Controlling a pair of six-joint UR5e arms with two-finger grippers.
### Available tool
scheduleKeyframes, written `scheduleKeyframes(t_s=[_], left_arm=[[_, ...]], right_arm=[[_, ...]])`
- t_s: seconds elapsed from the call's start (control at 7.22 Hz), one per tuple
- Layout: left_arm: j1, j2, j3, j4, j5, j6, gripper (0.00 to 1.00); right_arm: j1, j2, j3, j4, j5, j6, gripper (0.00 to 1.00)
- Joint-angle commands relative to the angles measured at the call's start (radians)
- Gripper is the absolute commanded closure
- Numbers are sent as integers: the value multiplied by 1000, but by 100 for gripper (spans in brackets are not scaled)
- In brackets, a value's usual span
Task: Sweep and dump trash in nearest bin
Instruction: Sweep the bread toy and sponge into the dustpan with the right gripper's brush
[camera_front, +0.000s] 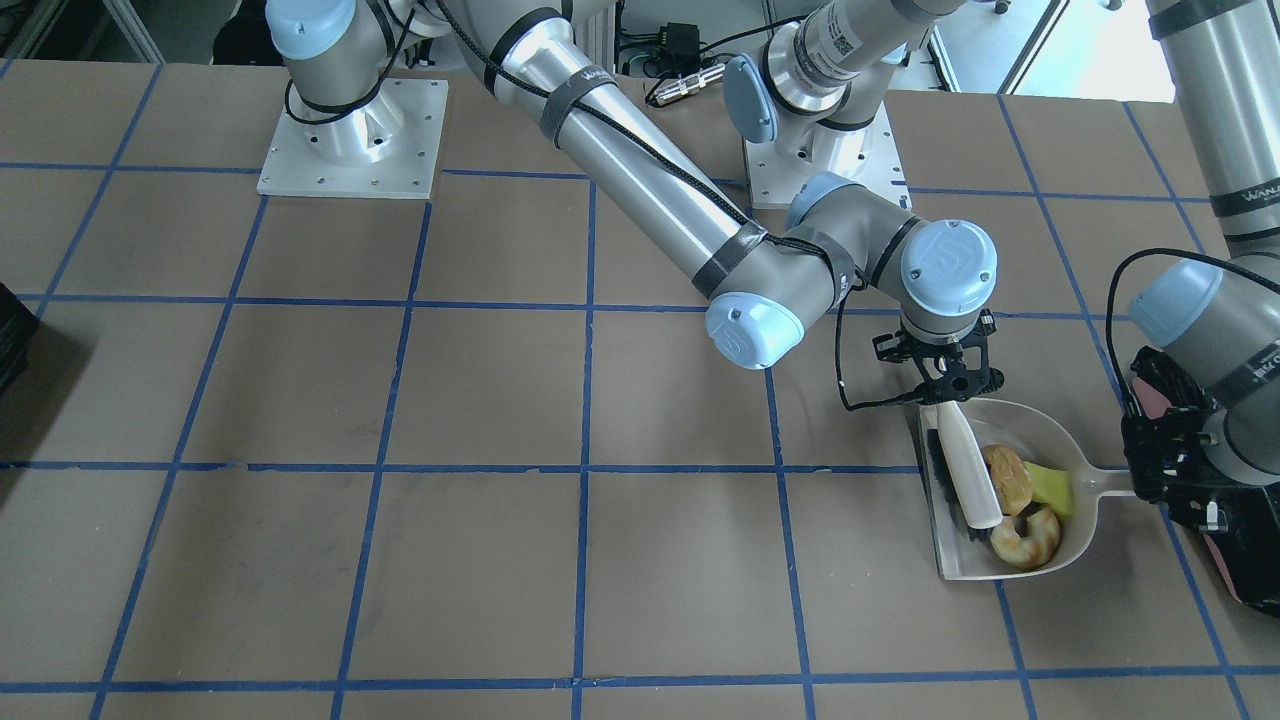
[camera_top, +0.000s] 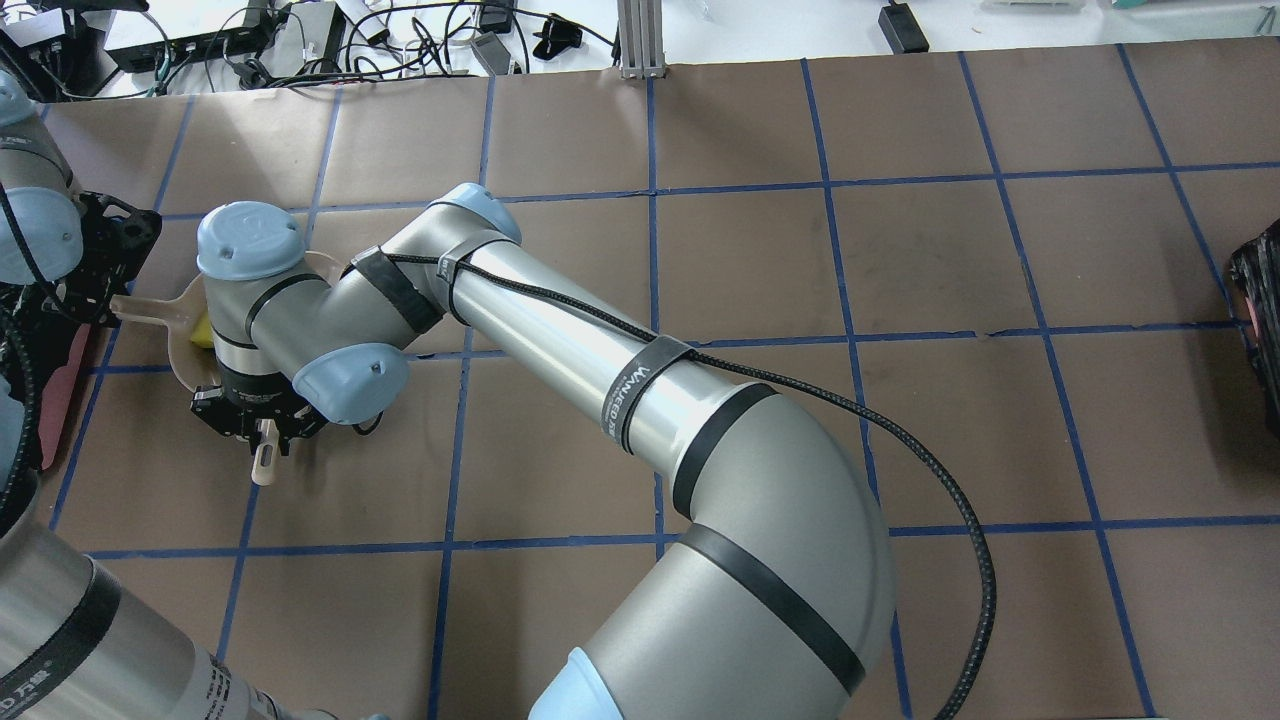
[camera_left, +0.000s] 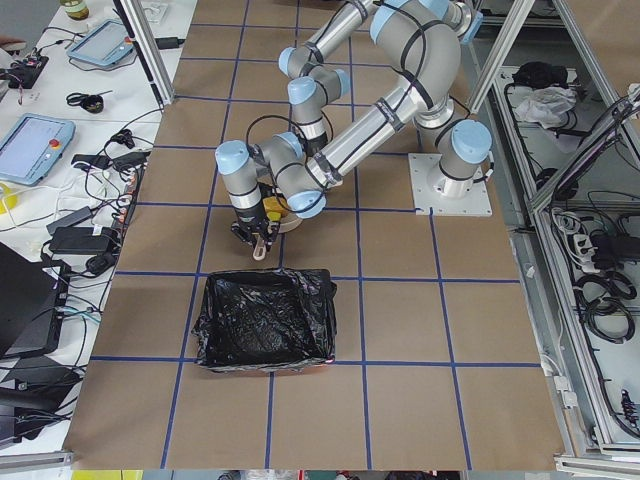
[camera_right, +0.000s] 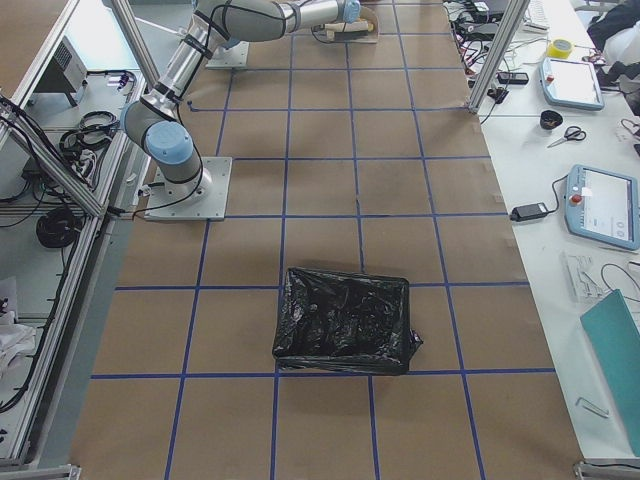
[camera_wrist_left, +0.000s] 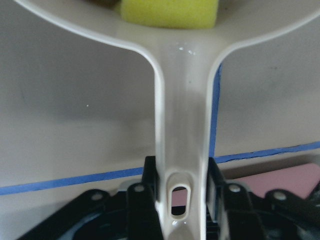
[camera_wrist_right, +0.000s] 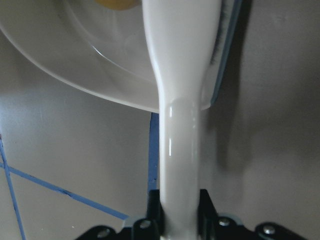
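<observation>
Nearest, at the tabletop's (camera_front: 500, 400) left end, stands the bin (camera_left: 265, 325), pink-sided and lined with a crinkled black bag. Just beyond it the left gripper (camera_wrist_left: 181, 175) has its fingers (camera_wrist_left: 149, 185) clenched on the end of the dustpan's (camera_front: 1015, 430) handle, one on each side. The dustpan sits on the tabletop beside the bin, its mouth turned away from it.

All three trash pieces lie inside the pan. The yellow-green wedge (camera_front: 1052, 487) is against the back wall where the handle begins. The golden-brown lump (camera_front: 1007, 478) is just beside it, and the curved pastry piece (camera_front: 1027, 540) is next to both, toward one end of the pan.

The brush (camera_front: 965, 465) lies along the mouth, dark bristles on the mouth side, its white handle against the lump. Past the pan's rim the right gripper (camera_front: 945, 390), on an arm reaching across the tabletop, has its fingers (camera_wrist_right: 153, 207) grasping the brush handle. Farthest, well apart at the opposite end, stands a second bin (camera_right: 345, 320) with the same black lining.
</observation>
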Motion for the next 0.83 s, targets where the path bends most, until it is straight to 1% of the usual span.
scheduleKeyframes(t_s=[0.0,0.28,0.42,0.55,0.69], left_arm=[[0,0,0,0,-2,4,100],[0,1,0,0,-7,9,100],[0,1,-3,2,-8,7,100],[0,3,-3,0,-13,12,100],[1,24,-2,-11,-71,12,100]], right_arm=[[-18,-43,14,25,-66,52,100],[-85,-116,94,111,-70,55,100],[-129,-182,158,155,-94,39,100],[-157,-254,260,171,-129,42,100],[-179,-346,387,168,-196,17,100]])
